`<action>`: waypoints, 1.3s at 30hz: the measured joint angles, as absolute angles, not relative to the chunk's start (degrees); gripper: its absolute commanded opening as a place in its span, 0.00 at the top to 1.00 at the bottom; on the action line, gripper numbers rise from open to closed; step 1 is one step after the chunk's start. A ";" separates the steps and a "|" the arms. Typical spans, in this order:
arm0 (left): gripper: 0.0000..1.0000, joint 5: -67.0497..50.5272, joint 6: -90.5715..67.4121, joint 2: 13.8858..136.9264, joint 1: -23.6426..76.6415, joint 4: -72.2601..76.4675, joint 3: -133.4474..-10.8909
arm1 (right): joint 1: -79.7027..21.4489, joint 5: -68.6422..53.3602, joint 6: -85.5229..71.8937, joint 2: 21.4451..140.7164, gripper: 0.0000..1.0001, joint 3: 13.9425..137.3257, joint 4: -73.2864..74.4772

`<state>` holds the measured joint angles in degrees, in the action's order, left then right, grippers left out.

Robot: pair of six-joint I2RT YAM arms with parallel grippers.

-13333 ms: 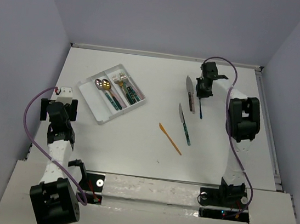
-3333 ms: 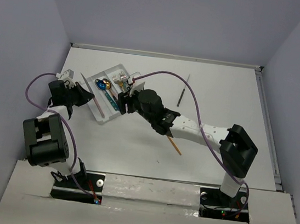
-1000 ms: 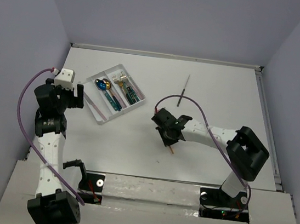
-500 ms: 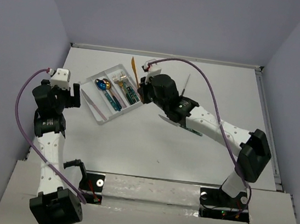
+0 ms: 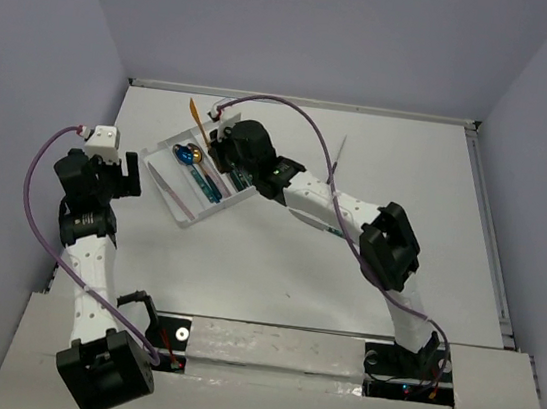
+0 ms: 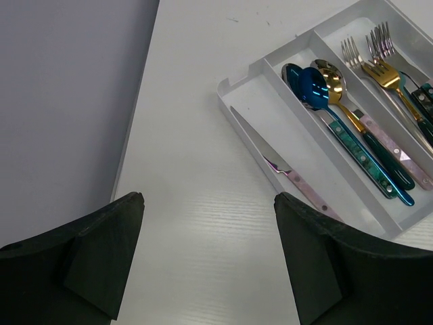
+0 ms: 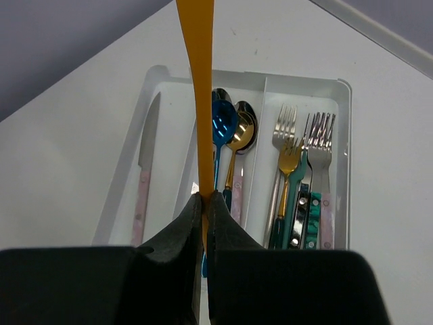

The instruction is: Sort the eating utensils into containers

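Wide white table (image 5: pixel 274 275) and the right arm (image 5: pixel 314 200) is stretched right across it to the far left, while the left arm (image 5: pixel 86 250) stands off at its own edge. The white plastic tray (image 6: pixel 267 108) sits on a diagonal in the overhead view, its three long compartments running far-left to near-right, with every head at the far-left end. Over it, the right gripper (image 7: pixel 204 200) has its fingers pressed hard onto the orange utensil (image 7: pixel 197 101). That's a flat, matte strip, pinched at one end and running straight out from the fingertips, in line with the compartments. It hangs over the fork side of the tray. The knife is alone in its outer channel, silver blade and pale pink handle. The spoons, one glossy blue and one gold, share the middle. The forks (image 7: pixel 301 135), silver and gold, crowd the third. The left gripper (image 6: pixel 208 203) hovers beside the tray's knife side, fingers spread wide with nothing between them. One thin utensil (image 5: pixel 336 164) lies out on the table beyond the right arm, its length running roughly near to far.
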<state>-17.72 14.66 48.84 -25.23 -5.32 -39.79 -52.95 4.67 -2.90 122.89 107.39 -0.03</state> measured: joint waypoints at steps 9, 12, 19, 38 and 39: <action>0.11 -17.74 14.46 49.67 -26.15 -4.93 -39.75 | -52.97 1.87 -2.22 131.96 1.00 113.78 3.40; 0.11 -17.72 14.46 49.78 -26.37 -4.91 -39.70 | -52.95 0.27 -3.70 132.79 1.00 115.48 4.73; 0.11 -17.69 14.46 49.91 -26.52 -4.32 -39.05 | -53.17 -2.94 -10.00 132.90 1.00 120.60 5.10; 0.11 -17.47 14.41 50.19 -27.77 -3.88 -38.96 | -56.45 -3.05 -10.39 137.27 1.00 126.48 11.07; 0.11 -17.50 14.41 50.19 -27.86 -3.86 -38.96 | -56.88 -3.14 -10.61 137.91 1.00 127.22 12.21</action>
